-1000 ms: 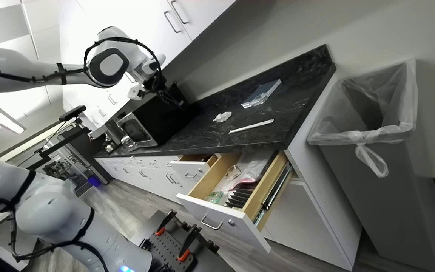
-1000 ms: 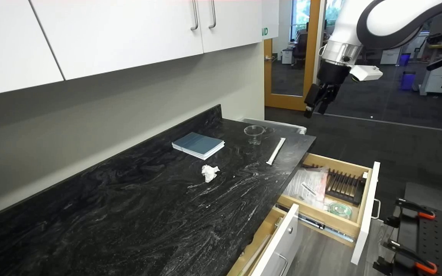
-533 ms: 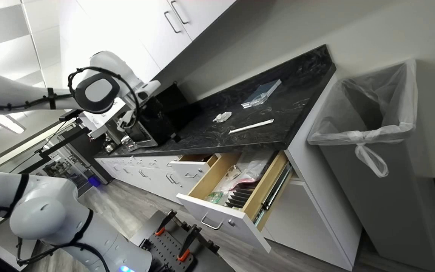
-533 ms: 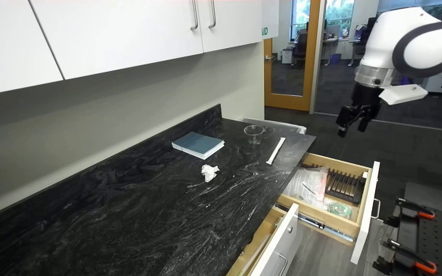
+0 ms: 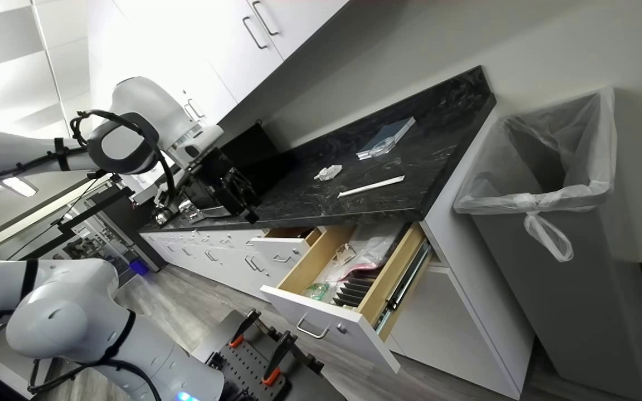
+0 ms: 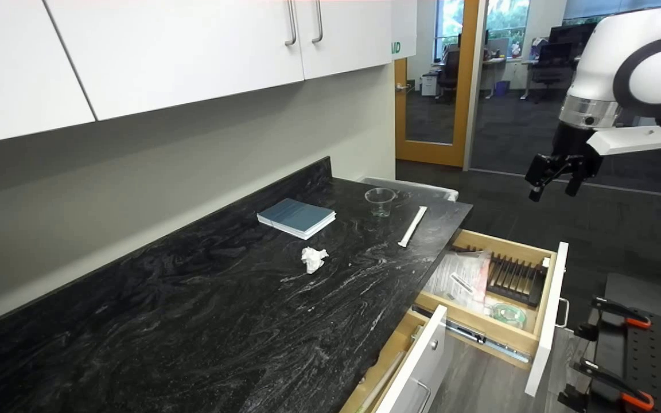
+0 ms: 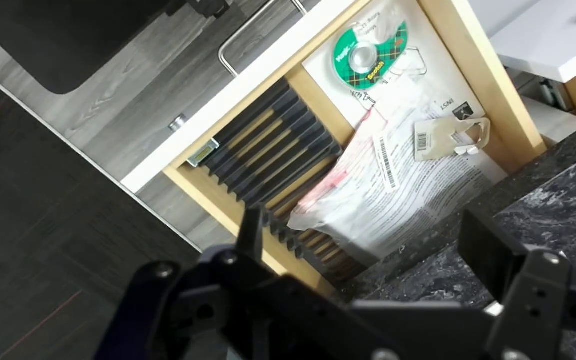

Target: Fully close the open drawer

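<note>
In an exterior view, your drawer (image 6: 497, 331) is pulled out at the right edge of the counter (image 6: 221, 315), far end; front panel (image 6: 547, 324) faces right, long axis near-to-far. Your gripper (image 6: 554, 193) hangs higher, well apart, fingers (image 7: 490, 255) spread. Right of the panel you've floor (image 6: 560, 355), then blk platform (image 6: 652, 355) w/ clamps (image 6: 637, 322); another part-open drawer (image 6: 427, 370) sits nearer, left.

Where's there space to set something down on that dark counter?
In an exterior view, the widest bare patch of the counter lies between the wall, the nearer drawer and the crumpled white wad. It's crowded at the far end, with a blue book, clear cup and white stick. The farther open drawer is cluttered too.
</note>
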Controlling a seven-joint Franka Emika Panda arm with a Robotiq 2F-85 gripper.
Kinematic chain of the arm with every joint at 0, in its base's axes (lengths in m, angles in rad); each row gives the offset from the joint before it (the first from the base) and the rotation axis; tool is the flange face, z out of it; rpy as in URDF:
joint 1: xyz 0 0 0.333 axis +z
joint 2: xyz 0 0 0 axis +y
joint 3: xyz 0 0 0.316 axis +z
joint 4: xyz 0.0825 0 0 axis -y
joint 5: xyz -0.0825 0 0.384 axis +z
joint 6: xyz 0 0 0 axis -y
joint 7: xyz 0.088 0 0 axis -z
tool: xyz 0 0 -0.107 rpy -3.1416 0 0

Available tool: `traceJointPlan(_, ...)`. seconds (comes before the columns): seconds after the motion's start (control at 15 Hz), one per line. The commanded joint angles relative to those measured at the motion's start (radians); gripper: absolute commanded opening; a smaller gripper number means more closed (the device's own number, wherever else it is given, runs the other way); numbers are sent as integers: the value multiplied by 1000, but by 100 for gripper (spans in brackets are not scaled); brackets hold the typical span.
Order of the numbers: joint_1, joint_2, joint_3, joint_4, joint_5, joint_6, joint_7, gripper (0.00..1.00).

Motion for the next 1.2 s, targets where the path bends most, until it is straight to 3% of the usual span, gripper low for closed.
traceJointPlan(0.0,-48,23,20,14,-18,0,62,100)
traceJointPlan(0.4,-141,180,-38,6,8,-18,158,100)
traceJointPlan(0.87,-138,376,-70,3,52,37,328,100)
traceJointPlan(0.93,-140,390,-77,4,49,45,355,75)
traceJointPlan(1.0,-143,405,-89,5,48,56,374,74)
traceJointPlan(1.13,-142,430,-113,8,49,84,403,59)
